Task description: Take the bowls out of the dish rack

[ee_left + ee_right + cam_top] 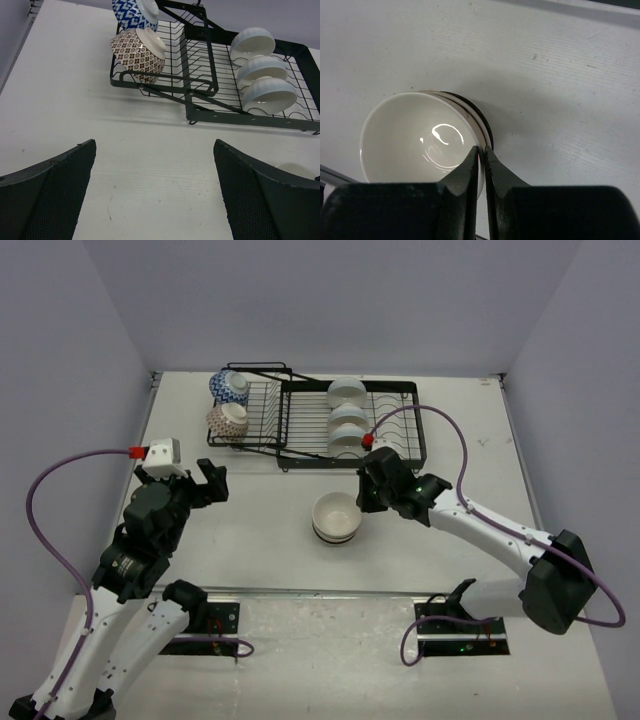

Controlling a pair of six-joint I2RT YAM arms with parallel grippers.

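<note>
The black wire dish rack (300,430) stands at the back of the table. Its framed section holds three white bowls (347,416) on edge; its smaller angled section holds a blue-and-white bowl (230,386) and a reddish-brown patterned bowl (227,420). A stack of cream bowls (336,517) sits on the table in front of the rack. My right gripper (482,149) is shut on the rim of the top cream bowl (415,137), one finger inside and one outside. My left gripper (155,145) is open and empty over the bare table, facing the rack (200,60).
The lower bowls of the stack show a dark band (484,124). The stack's edge shows at the right of the left wrist view (295,170). Purple cables loop beside both arms. Grey walls close in the table on three sides.
</note>
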